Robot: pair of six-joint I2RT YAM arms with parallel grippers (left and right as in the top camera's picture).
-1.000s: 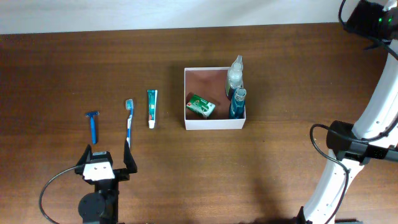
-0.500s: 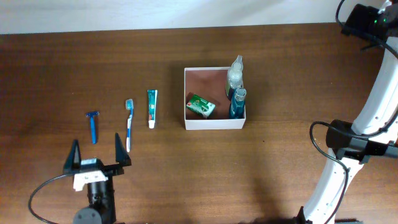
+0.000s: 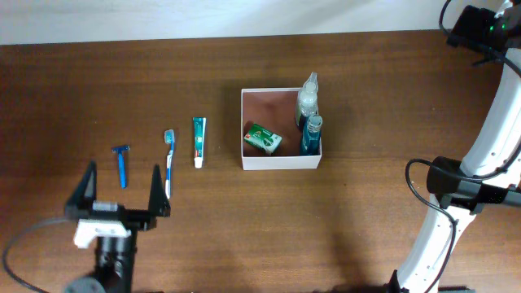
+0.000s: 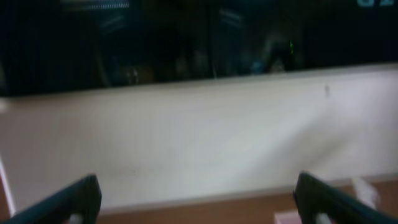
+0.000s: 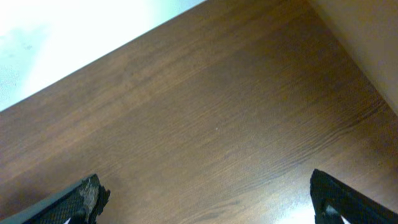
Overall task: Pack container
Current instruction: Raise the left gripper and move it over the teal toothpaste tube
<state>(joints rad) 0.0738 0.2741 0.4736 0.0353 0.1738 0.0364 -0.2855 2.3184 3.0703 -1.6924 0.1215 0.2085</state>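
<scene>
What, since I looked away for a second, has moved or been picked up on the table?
The left gripper rose well up, away from the table, jaws open and taking nothing. The razor, toothbrush, toothpaste and the container with its contents stayed put; the right arm barely shifted.

The wood-grain table (image 3: 366, 73) is dark brown and streaked. The square shallow container (image 3: 281, 163) has white walls and a reddish-brown inside. The small carton (image 3: 263, 138) is green and white, one bottle (image 3: 308, 96) pale and clear, the other bottle (image 3: 310, 136) blue. The razor (image 3: 122, 165) is blue, the toothbrush (image 3: 169, 163) blue and white, and the toothpaste tube (image 3: 199, 141) white and teal.
</scene>
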